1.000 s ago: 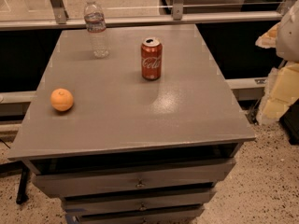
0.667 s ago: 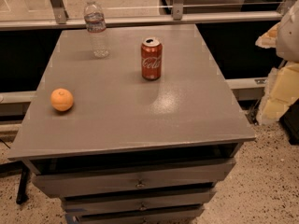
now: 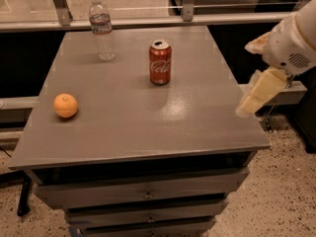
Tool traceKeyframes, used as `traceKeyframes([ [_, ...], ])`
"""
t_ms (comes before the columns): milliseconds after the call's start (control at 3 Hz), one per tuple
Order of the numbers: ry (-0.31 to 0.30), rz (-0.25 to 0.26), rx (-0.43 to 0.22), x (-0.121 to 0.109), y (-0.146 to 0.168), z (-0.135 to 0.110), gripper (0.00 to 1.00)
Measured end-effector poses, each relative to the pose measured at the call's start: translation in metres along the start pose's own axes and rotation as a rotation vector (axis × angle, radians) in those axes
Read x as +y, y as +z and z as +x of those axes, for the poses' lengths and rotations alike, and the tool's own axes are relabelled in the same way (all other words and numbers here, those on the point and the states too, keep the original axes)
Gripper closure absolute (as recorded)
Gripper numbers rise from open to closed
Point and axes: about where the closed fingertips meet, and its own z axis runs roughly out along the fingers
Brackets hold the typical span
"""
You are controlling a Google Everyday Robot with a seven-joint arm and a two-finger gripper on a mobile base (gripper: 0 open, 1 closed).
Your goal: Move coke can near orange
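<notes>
The coke can (image 3: 160,62), red with white script and a silver top, stands upright on the grey table top (image 3: 133,122), toward the back middle. The orange (image 3: 65,105) lies near the table's left edge, well apart from the can, to its front left. My gripper (image 3: 256,95) hangs off the table's right edge, well above table height, to the right of the can and not touching anything. The white arm housing (image 3: 294,43) is above it.
A clear plastic water bottle (image 3: 102,28) stands upright at the back left of the table. Drawers (image 3: 143,194) sit under the table top. A metal rail and glass panels (image 3: 148,19) run behind the table. Speckled floor lies at the right.
My gripper and arm have moved left, closer to the table's right edge. The can, orange and bottle have not moved.
</notes>
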Motion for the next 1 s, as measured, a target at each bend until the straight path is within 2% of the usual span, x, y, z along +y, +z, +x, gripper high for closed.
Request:
traceKeyframes([
  [667,0.052,-0.001,-0.307,-0.046,0.075,-0.04,0.0],
  [1000,0.064,-0.012,-0.418,-0.058,0.107,-0.063,0.0],
])
